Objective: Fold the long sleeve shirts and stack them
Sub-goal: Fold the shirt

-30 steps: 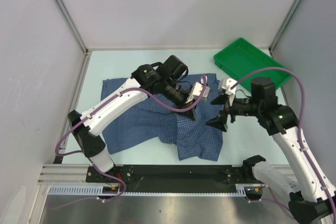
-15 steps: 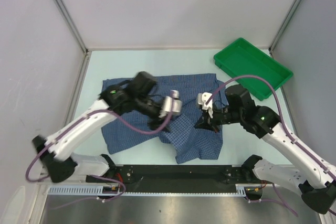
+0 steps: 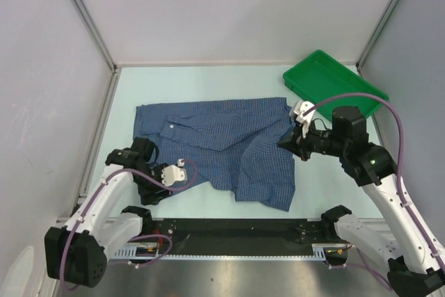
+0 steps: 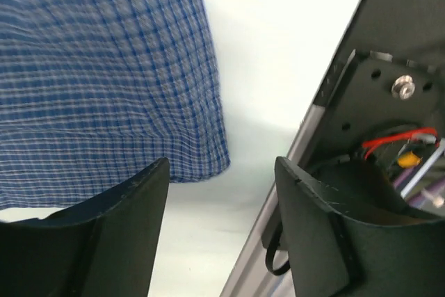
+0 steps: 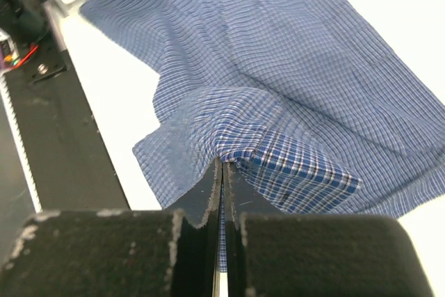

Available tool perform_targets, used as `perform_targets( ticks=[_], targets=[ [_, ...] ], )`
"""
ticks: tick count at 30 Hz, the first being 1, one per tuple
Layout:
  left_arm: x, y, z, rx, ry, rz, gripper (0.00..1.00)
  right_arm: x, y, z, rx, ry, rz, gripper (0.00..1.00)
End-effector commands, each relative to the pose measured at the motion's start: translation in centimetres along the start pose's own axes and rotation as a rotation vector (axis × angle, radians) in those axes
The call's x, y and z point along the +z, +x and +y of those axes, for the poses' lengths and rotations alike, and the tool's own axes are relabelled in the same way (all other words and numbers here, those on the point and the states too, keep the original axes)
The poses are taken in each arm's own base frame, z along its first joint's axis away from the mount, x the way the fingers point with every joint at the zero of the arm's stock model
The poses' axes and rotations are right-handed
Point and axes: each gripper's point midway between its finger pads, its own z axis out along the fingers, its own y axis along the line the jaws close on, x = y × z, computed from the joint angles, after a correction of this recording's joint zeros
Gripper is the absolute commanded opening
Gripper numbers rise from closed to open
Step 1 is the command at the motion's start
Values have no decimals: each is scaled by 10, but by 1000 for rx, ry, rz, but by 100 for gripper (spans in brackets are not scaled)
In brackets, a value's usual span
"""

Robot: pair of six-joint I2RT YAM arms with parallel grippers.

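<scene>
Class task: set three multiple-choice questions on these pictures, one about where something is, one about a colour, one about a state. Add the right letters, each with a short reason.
1. Where is the tray?
A. At the far right corner of the table
B. At the near left corner
C. In the middle

2. What colour is the shirt?
A. Plain red
B. Blue with a fine white check
C. Plain yellow

3. What is the state of the right gripper?
A. Open, hanging over bare table
B. Open, resting in the tray
C. Shut on the shirt's edge

Answers:
1 A: the top view shows the tray by the far right post.
2 B: both wrist views show blue cloth crossed by white lines.
3 C: the right wrist view shows the fingers pressed together with a fold of cloth between them.
</scene>
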Motion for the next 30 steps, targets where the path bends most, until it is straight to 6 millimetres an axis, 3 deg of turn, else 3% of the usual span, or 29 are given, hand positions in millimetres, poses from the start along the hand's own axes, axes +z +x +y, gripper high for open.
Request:
perform_targets(
  ticks=[1,6,8,12,17,20,21,24,30],
  targets=[
    [2,12,16,82,-12,74,70,-10,-24,-8,14,28,-73,0],
    [10,44,24,90,4,246,70,-13,-31,-12,7,50,-84,0],
    [13,46,24,124,-8,246,70,-17,-34,-15,-2,68,-89,0],
    [29,64,15,134,20,296,67,-26,-42,-18,-14,102,-104,0],
    [40,64,18,152,4,272,60,-33,-59,-23,-32,139,-132,0],
    [49,65,17,133,13,267,40,-37,-68,-27,-49,158,-146,0],
    [49,63,18,124,12,255,25,-38,-69,-29,-51,170,-150,0],
    [40,51,19,92,3,201,2,-47,-80,-30,-70,199,-168,0],
    [3,45,20,99,-10,169,0,-64,-98,-32,-136,251,-186,0]
  ],
)
